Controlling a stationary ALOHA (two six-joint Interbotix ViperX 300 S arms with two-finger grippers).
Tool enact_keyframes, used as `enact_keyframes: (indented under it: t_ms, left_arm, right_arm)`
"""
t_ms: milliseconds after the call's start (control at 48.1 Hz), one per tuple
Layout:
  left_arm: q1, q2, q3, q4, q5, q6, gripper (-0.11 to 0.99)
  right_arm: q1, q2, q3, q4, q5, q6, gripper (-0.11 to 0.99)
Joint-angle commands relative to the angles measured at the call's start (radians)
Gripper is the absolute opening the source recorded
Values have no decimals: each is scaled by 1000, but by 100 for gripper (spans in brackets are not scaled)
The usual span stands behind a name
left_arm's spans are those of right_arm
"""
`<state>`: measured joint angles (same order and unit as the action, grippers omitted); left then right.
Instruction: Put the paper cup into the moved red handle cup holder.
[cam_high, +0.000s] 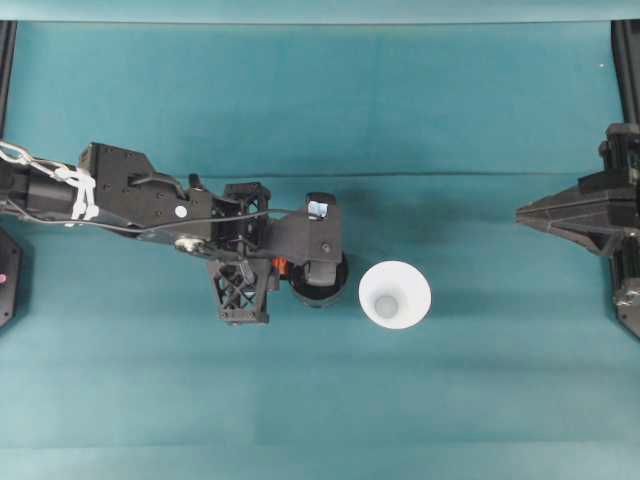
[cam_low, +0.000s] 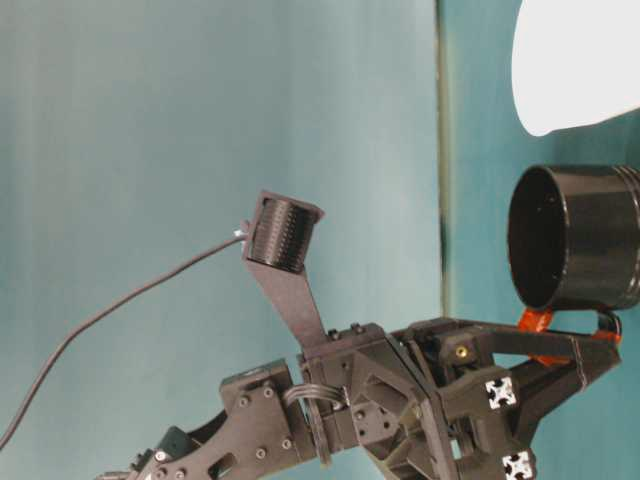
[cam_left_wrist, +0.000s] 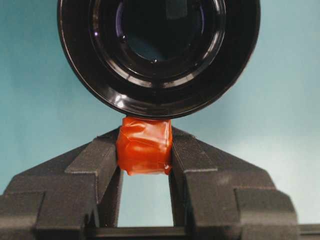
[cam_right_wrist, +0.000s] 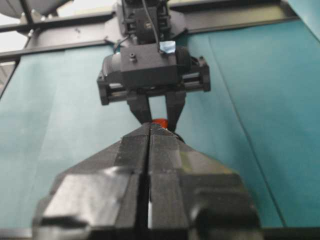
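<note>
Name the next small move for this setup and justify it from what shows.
Probably open the left gripper and back off: its fingers clamp the red tab of the red handle cup holder, which stands beside the paper cup. The shut right gripper waits apart.

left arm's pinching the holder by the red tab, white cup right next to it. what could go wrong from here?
1. The left gripper grips the red handle cup holder by the small handle tab alone; the holder could pivot or slip.
2. The paper cup stands close beside the holder; any move toward it may knock it over.
3. The right gripper sits shut at the table edge; it must open before taking the cup.
</note>
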<state>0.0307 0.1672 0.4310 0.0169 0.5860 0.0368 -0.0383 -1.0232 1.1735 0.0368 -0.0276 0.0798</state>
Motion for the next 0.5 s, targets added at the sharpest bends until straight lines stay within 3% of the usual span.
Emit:
enact_keyframes:
  t_ms: [0,478]
  left_arm:
    - [-3,-5,-6,2,-14,2,28]
    - [-3,-3,-5,2,-43,-2,28]
  right_arm:
    - [-3,8,-6,2,-5,6,-11]
    - [-3,8,-6,2,-6,6,-11]
